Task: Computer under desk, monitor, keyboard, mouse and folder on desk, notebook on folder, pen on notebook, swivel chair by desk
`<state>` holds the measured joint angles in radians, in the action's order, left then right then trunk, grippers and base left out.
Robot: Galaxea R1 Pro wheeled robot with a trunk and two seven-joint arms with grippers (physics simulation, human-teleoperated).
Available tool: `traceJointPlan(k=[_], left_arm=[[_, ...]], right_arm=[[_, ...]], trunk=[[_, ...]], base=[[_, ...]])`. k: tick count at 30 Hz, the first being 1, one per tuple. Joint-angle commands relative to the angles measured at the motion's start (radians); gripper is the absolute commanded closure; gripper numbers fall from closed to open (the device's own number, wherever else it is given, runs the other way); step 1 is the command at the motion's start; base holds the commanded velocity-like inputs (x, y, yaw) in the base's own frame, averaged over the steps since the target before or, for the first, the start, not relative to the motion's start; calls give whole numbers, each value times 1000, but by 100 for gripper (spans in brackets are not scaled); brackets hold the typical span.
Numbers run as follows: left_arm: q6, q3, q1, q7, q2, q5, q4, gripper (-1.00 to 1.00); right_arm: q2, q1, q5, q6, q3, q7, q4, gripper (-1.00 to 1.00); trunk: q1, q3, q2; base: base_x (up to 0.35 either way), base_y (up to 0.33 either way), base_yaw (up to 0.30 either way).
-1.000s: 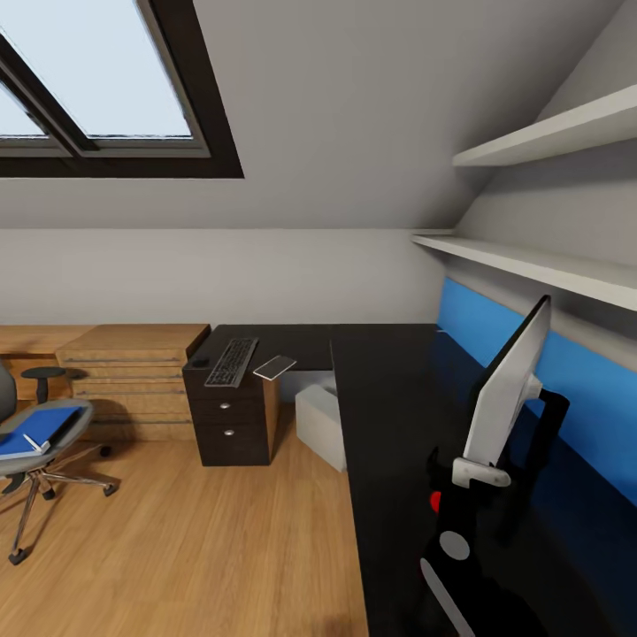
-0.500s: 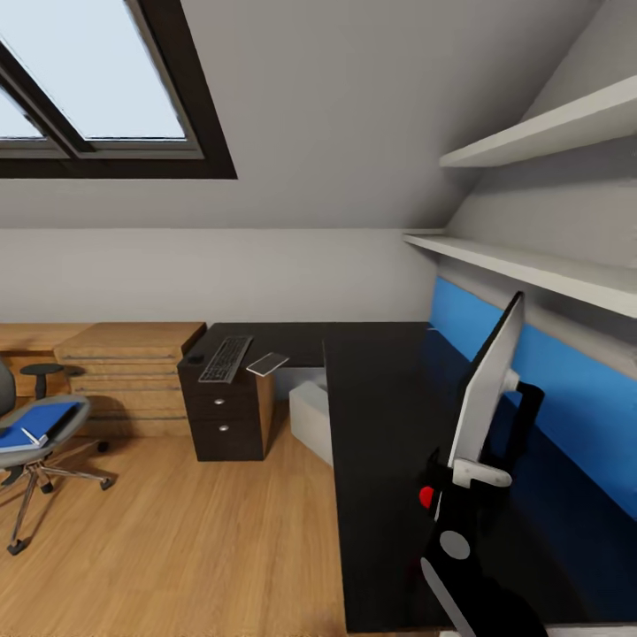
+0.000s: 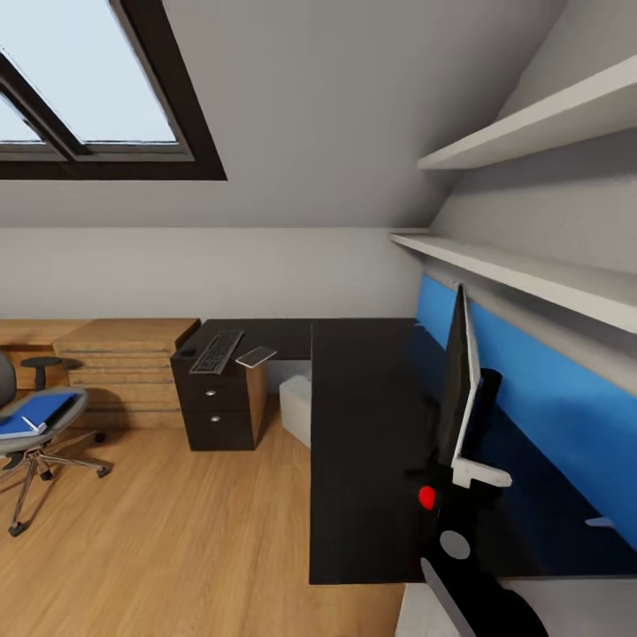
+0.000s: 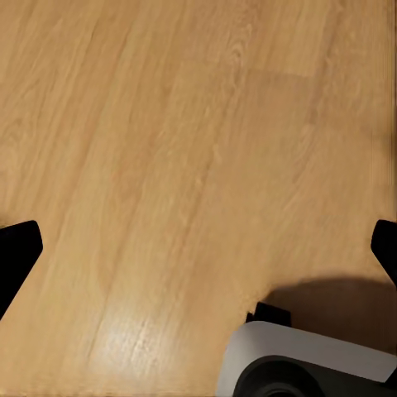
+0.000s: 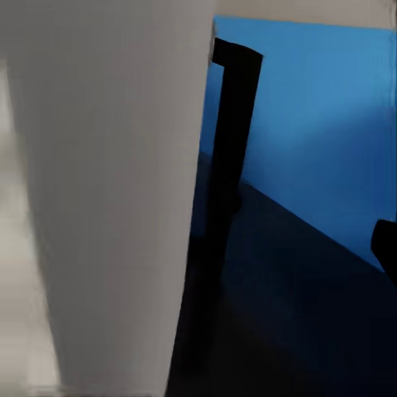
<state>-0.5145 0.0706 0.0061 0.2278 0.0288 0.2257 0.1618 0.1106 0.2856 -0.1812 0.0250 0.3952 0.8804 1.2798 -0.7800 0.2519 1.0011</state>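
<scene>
Blue folder (image 3: 35,412) on swivel chair (image 3: 31,425); right tool (image 3: 460,482) open against monitor (image 3: 461,380); left tool (image 4: 198,248) spread.

A dark-framed skylight (image 3: 97,97) is set into the sloped ceiling, pale sky behind its panes. Two long white shelves (image 3: 531,119) run along the wall, one above the other, both bare on their visible faces. Below the lower shelf a bright blue wall panel (image 3: 548,389) stretches the length of that wall; it shows again in the right wrist view (image 5: 322,116). A light oak dresser (image 3: 124,367) with stacked drawers stands against the far wall on the plank floor (image 3: 177,531). The same boards show beneath the left wrist camera (image 4: 165,165).
</scene>
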Motion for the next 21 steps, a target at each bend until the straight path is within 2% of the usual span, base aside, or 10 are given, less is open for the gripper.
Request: traceJointPlan(k=[1,11,21], left_arm=[[-1,8,1,5,0,6,2,-100],[-1,8,0,5,0,6,3,-100],[-2,6,0,5,0,7,3,-100]], right_arm=[[1,1,-6,3,4,7,1,-100],[1,1,-6,3,4,6,1,-100],[1,1,-6,6,4,6,1,-100]], trunk=[[0,1,1],[0,1,1],[0,1,1]], base=[[-235,-250,0],[-229,-245,0],[-21,-55,0]])
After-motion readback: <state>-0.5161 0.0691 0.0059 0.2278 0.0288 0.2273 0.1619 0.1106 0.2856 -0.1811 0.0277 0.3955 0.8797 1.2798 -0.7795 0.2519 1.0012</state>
